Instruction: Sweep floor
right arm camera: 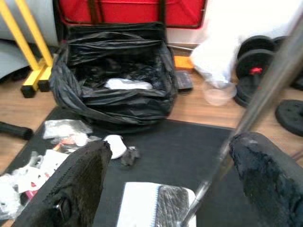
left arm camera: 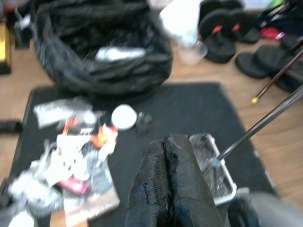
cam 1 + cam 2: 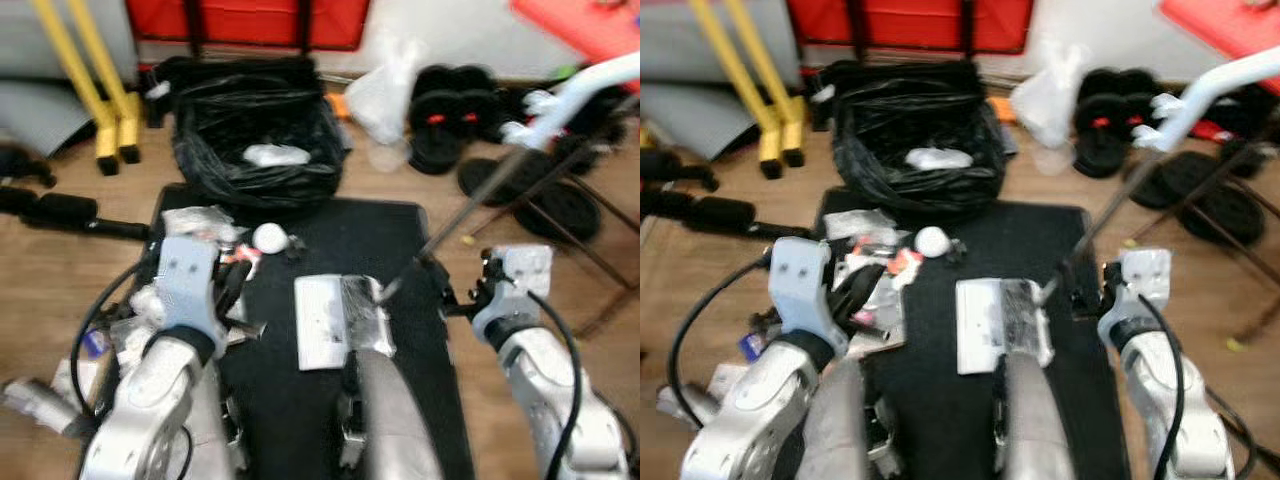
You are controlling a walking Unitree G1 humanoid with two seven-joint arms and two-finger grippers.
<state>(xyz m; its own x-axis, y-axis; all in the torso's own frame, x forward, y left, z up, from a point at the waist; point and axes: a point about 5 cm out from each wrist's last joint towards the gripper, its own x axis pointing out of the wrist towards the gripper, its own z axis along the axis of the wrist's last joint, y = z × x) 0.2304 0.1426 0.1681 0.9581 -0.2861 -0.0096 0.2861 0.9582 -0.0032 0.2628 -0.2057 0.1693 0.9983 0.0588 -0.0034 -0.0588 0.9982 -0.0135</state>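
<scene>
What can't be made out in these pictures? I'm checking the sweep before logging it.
- Litter pile: blurred in the left wrist view; single pieces unreadable.
- Metal handle: cut off by the right wrist view's top edge.
- White item in the black bin bag: too blurred to identify in the left eye view.
- Dustpan: contents unclear, blurred.

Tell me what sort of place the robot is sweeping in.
Probably a home gym or exercise corner: black weight plates lie on the wood floor, a black exercise mat covers the middle, and red padded equipment stands against the wall. A black rubbish bag and litter sit on the mat.
</scene>
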